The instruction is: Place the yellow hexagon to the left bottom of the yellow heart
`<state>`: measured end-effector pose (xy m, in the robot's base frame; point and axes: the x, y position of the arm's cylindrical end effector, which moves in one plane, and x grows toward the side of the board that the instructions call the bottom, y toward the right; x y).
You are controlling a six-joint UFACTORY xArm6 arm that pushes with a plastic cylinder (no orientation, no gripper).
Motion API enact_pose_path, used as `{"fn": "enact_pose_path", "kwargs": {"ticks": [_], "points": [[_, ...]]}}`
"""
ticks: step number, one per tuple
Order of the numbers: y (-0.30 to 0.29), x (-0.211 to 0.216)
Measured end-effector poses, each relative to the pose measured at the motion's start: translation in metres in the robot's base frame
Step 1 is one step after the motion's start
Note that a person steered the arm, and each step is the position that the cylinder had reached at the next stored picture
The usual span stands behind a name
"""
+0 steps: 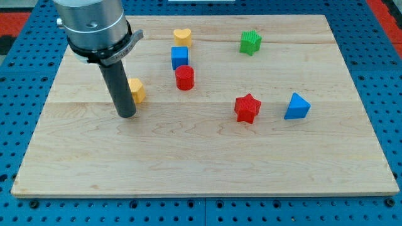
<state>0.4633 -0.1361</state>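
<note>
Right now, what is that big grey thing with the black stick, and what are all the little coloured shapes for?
That is a robot arm. It has no hand, only a dark rod; my tip slides on the wooden board and pushes blocks. One camera looks down at the board. Nothing is held. My tip sits just left of the yellow hexagon. Higher up is the yellow heart, with a blue cube and a red cylinder below it. To the view's right are a green star, a red star and a blue triangle.
</note>
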Motion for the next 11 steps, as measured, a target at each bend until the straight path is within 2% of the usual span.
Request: {"fn": "enact_pose_path", "kwargs": {"ticks": [1,3,4,5,7,8,10,11], "points": [[0.009,-0.001],[0.053,0.038],[0.053,0.035],[0.052,0.015],[-0.007,-0.005],[-0.007,-0.058],[0.030,-0.084],[0.030,-0.111]]}}
